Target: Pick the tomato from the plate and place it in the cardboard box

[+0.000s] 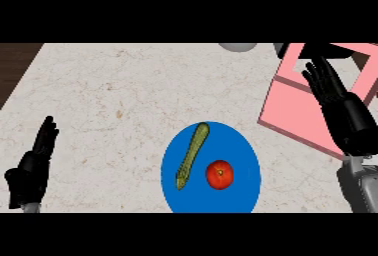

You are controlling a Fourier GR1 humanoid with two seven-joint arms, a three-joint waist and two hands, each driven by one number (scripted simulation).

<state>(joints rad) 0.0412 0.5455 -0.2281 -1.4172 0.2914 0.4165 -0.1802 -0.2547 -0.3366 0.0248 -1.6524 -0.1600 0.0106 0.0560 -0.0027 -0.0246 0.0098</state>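
A red tomato (219, 174) lies on the blue plate (241, 150) at the lower middle, right of a long green vegetable (191, 156). The box (295, 102) at the upper right looks pink, with open flaps. My right hand (336, 97) is raised over the box's right part, fingers straight and pointing away, well above and right of the tomato. My left hand (33, 167) rests open at the lower left edge, far from the plate. Neither hand holds anything.
A pale round object (237, 46) peeks in at the counter's far edge. The marble counter (111, 100) stretches wide between the left hand and the plate. Dark wood floor (15, 65) shows beyond the counter's left edge.
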